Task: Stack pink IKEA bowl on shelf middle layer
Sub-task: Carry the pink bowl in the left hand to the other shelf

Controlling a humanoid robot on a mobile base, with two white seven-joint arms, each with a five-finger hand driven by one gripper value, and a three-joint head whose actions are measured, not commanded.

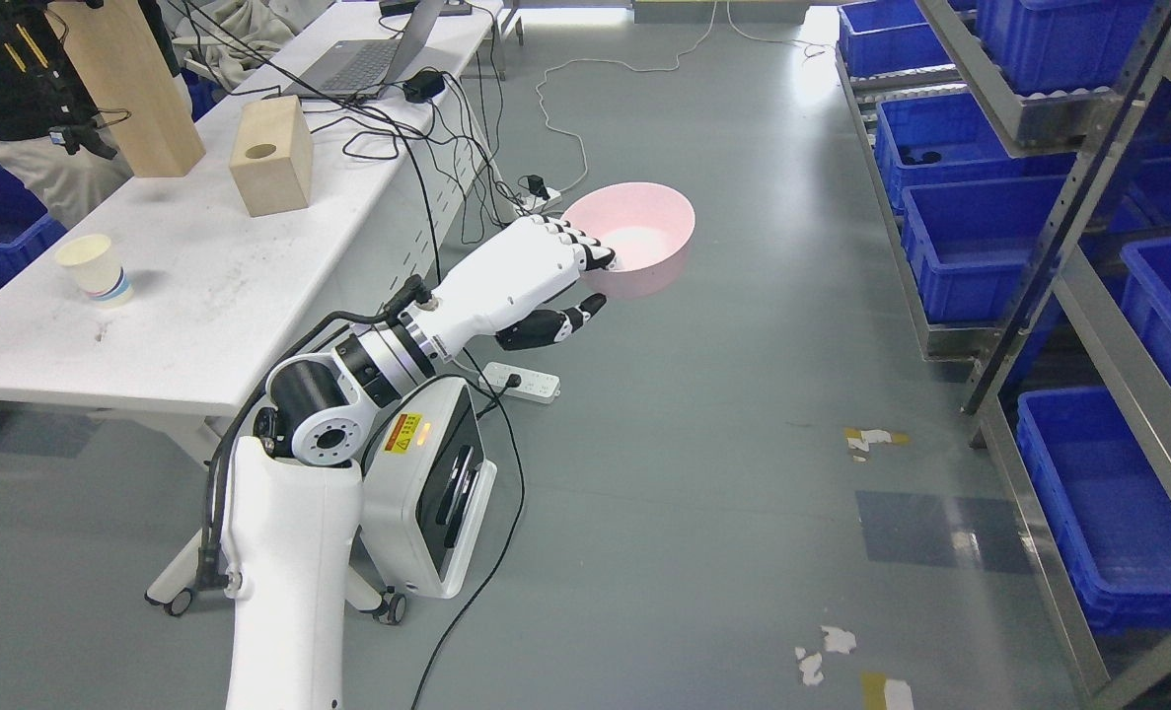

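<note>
A pink bowl hangs in the air over the grey floor, mouth tilted up toward me. My left hand is shut on its near rim, fingers curled over the edge into the bowl and the thumb under it. The white left arm rises from the bottom edge at the left. A metal shelf rack with sloped layers stands at the right, well apart from the bowl. The right arm does not show.
A white table at the left carries a paper cup, two wooden blocks and a laptop. Cables and a power strip lie on the floor. Blue bins fill the rack. A person stands at the top left.
</note>
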